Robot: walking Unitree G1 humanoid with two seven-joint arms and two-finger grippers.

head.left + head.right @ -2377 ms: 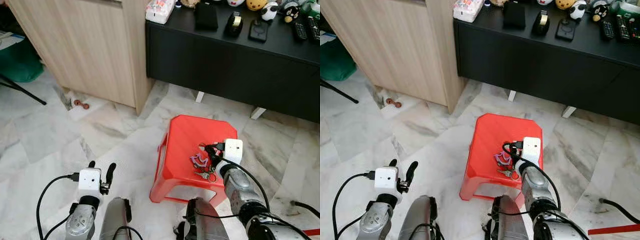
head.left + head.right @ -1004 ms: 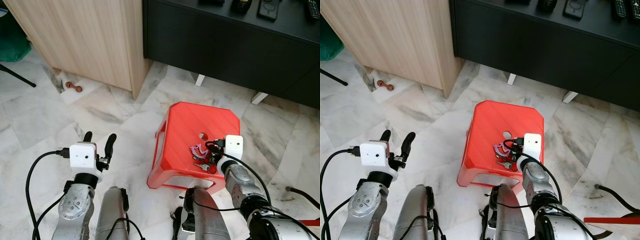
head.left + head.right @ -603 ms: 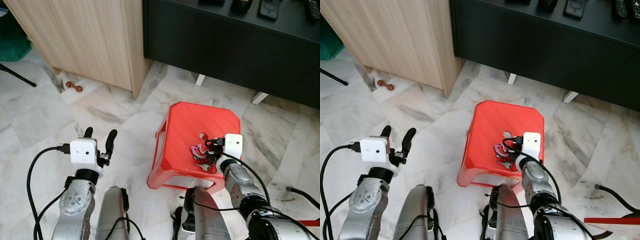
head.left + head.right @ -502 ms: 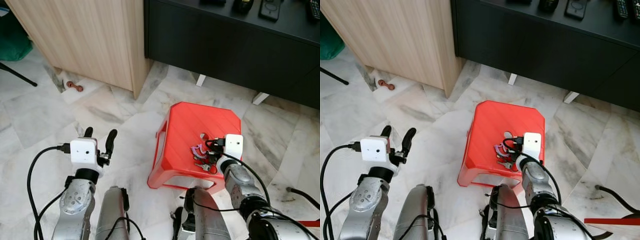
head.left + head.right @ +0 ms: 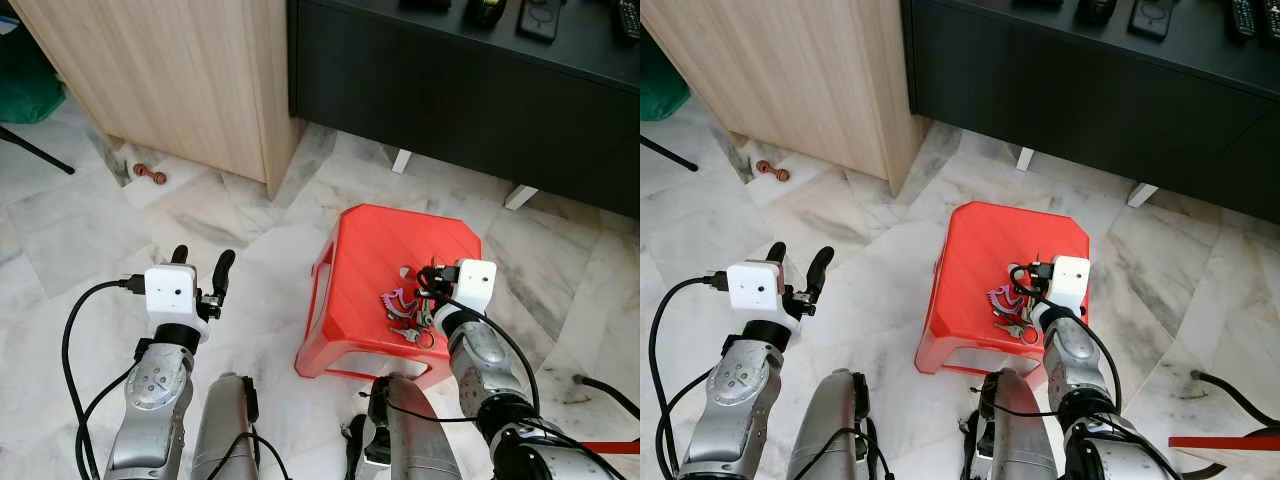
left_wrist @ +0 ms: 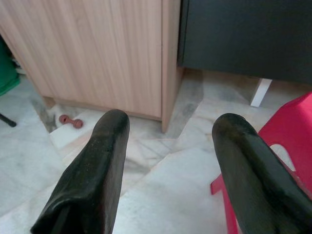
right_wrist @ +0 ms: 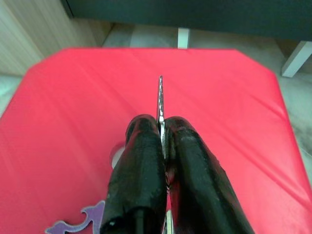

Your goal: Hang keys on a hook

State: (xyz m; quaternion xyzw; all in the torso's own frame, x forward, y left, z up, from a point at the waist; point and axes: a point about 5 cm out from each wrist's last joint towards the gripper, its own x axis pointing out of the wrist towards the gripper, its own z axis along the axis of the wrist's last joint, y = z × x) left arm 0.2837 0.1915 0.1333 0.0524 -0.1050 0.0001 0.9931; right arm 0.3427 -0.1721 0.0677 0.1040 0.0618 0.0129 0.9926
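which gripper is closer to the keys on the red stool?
Right. The right gripper is over the red stool, shut on a key of the keys. The left gripper hangs open above the floor, beside the stool.

A red stool [image 5: 375, 262] on marble floor [image 5: 100, 230] carries keys [image 5: 405, 312].

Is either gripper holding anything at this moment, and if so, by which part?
The right gripper is shut on the keys, pinching a thin metal key blade edge-on over the red stool. The left gripper is open and holds nothing.
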